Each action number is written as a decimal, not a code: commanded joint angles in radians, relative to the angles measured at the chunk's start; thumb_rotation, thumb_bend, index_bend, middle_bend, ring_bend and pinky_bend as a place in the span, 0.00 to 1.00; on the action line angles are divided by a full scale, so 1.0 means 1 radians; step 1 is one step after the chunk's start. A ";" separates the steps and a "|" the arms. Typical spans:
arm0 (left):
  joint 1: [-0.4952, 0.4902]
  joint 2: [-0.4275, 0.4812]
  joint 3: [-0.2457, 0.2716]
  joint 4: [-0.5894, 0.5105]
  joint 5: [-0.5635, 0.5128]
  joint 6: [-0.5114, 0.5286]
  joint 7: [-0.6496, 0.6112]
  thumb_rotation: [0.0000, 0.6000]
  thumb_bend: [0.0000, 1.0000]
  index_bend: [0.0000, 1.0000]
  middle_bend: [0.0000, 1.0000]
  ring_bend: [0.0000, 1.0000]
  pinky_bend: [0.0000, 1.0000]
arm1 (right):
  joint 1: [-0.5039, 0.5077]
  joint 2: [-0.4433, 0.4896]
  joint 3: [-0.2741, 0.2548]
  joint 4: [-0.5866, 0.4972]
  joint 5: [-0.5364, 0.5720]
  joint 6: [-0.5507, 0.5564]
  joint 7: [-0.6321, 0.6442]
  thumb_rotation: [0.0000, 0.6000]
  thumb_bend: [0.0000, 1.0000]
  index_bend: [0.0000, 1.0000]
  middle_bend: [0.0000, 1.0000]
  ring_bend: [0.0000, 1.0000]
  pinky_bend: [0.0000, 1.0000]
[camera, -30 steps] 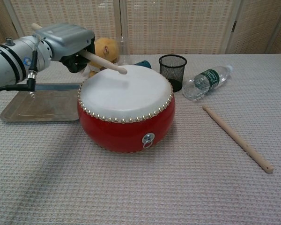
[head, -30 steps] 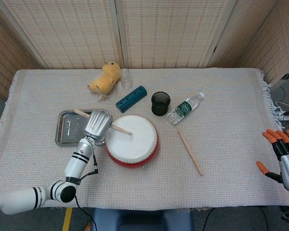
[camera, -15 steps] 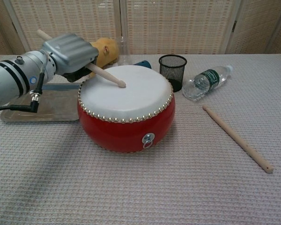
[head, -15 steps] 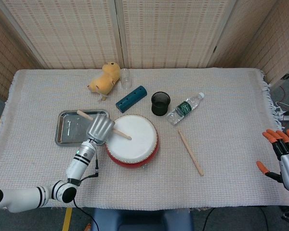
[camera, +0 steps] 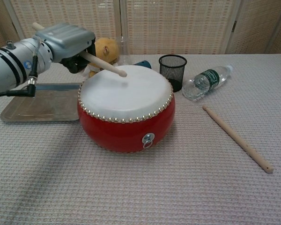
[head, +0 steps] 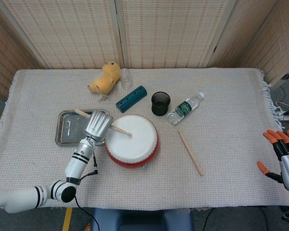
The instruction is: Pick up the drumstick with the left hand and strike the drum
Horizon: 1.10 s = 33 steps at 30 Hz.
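Head view. Left hand, silver, is closed around the pale wooden drumstick, taking it near the middle; the butt sticks out behind the hand over the shallow steel tray, and the tip reaches over the white skin of the round red drum. Whether the tip touches the skin cannot be told from above. Judgement: the stick is light, stiff and smooth, so a grip near the middle gives some swing length but invites rotation or slip in the fingers; a firm wrap is needed. The drum looks heavy enough to stay put under a light tap. Right hand, orange-tipped, sits at the right edge well off the cloth-covered table, fingers apart and holding nothing. A second plain wooden stick lies loose to the right of the drum.

Chest view. Left hand grips the drumstick with fingers curled under the shaft. The stick slopes down towards the drum; its tip hangs just above the middle of the drumhead, apparently clear of it. Right hand not visible here.
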 commanded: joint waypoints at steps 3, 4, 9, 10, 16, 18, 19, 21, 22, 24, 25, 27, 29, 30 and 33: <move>-0.012 -0.011 0.034 0.034 -0.022 -0.013 0.064 1.00 0.78 0.90 0.99 0.97 1.00 | 0.001 0.000 0.001 0.000 0.000 -0.001 0.000 1.00 0.23 0.15 0.12 0.00 0.02; -0.005 -0.003 0.017 0.011 -0.033 -0.010 0.032 1.00 0.78 0.90 0.99 0.97 1.00 | 0.002 0.000 0.001 0.000 -0.001 -0.001 0.000 1.00 0.23 0.15 0.12 0.00 0.02; 0.030 0.055 -0.072 -0.107 -0.059 0.003 -0.156 1.00 0.78 0.90 0.99 0.97 1.00 | 0.004 -0.004 0.000 0.000 -0.003 -0.003 -0.001 1.00 0.23 0.15 0.12 0.00 0.02; 0.030 0.063 -0.075 -0.114 -0.056 0.002 -0.168 1.00 0.78 0.90 0.99 0.97 1.00 | 0.004 -0.005 0.000 0.000 -0.003 -0.004 -0.002 1.00 0.23 0.15 0.12 0.00 0.02; 0.004 0.032 -0.012 -0.043 -0.035 -0.010 -0.081 1.00 0.77 0.90 0.99 0.97 1.00 | 0.002 -0.005 0.000 0.001 0.001 -0.002 -0.004 1.00 0.23 0.15 0.12 0.00 0.02; -0.009 0.007 0.025 0.006 -0.023 -0.017 -0.022 1.00 0.77 0.90 0.99 0.97 1.00 | 0.001 -0.003 0.000 0.001 0.004 -0.003 -0.004 1.00 0.23 0.15 0.12 0.00 0.02; -0.015 -0.001 0.041 0.026 -0.017 -0.020 0.004 1.00 0.77 0.90 0.99 0.97 1.00 | 0.001 -0.003 0.000 0.001 0.004 -0.004 -0.004 1.00 0.23 0.15 0.12 0.00 0.02; -0.019 -0.015 0.056 0.049 -0.022 -0.024 0.036 1.00 0.77 0.90 0.99 0.97 1.00 | 0.002 -0.001 0.000 0.001 0.005 -0.005 -0.003 1.00 0.23 0.15 0.12 0.00 0.02; -0.018 -0.017 0.052 0.048 -0.028 -0.022 0.033 1.00 0.77 0.91 1.00 0.97 1.00 | 0.002 -0.001 0.001 0.001 0.005 -0.005 -0.003 1.00 0.23 0.15 0.12 0.00 0.02; -0.009 -0.010 0.026 0.019 -0.046 -0.019 -0.014 1.00 0.77 0.91 1.00 0.97 1.00 | 0.002 0.001 0.001 0.001 0.006 -0.006 -0.002 1.00 0.23 0.15 0.12 0.00 0.02; -0.001 0.003 0.001 -0.013 -0.058 -0.018 -0.061 1.00 0.78 0.91 1.00 0.98 1.00 | 0.003 0.001 0.001 0.001 0.006 -0.006 -0.002 1.00 0.23 0.15 0.12 0.00 0.02; 0.012 0.030 -0.034 -0.062 -0.062 -0.015 -0.133 1.00 0.77 0.91 1.00 0.98 1.00 | 0.003 0.001 0.001 0.001 0.005 -0.008 -0.001 1.00 0.23 0.15 0.12 0.00 0.02; 0.023 0.060 -0.060 -0.104 -0.046 -0.003 -0.193 1.00 0.77 0.91 1.00 0.98 1.00 | 0.004 -0.001 0.000 0.002 0.006 -0.010 -0.001 1.00 0.23 0.15 0.12 0.00 0.02; 0.026 0.070 -0.066 -0.114 -0.038 0.002 -0.208 1.00 0.77 0.91 1.00 0.98 1.00 | 0.004 -0.002 -0.001 0.002 0.006 -0.011 -0.001 1.00 0.23 0.15 0.12 0.00 0.02; 0.024 0.084 -0.066 -0.114 -0.017 0.009 -0.212 1.00 0.77 0.91 1.00 0.98 1.00 | 0.004 -0.004 -0.001 0.003 0.008 -0.013 0.000 1.00 0.23 0.15 0.12 0.00 0.02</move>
